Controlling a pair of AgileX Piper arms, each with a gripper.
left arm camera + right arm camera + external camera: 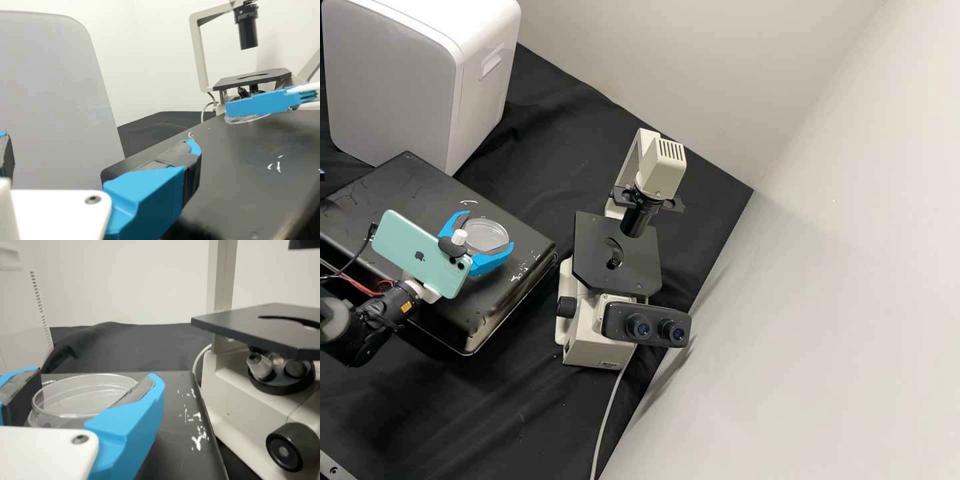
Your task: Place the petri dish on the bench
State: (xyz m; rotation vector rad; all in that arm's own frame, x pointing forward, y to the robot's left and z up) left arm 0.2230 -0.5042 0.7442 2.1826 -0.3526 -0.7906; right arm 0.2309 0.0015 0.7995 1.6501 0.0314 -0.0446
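A clear round petri dish (485, 233) rests on, or just above, a black slab (513, 280) at the bench's left. My right gripper (490, 230) comes in from the left and is shut on the dish, one blue finger on each side. In the right wrist view the dish (82, 395) sits between the two pads of that gripper (92, 385). The left wrist view shows the same dish (247, 117) far off under the right gripper (235, 107). My left gripper (97, 145) is open, low beside the slab (250, 165), with nothing between its fingers.
A beige microscope (613, 287) with a black stage stands just right of the slab, with a cable trailing to the front. At the back left a big white appliance (413, 73) stands. A mint phone (420, 253) is mounted on the right wrist. Black cloth covers the bench.
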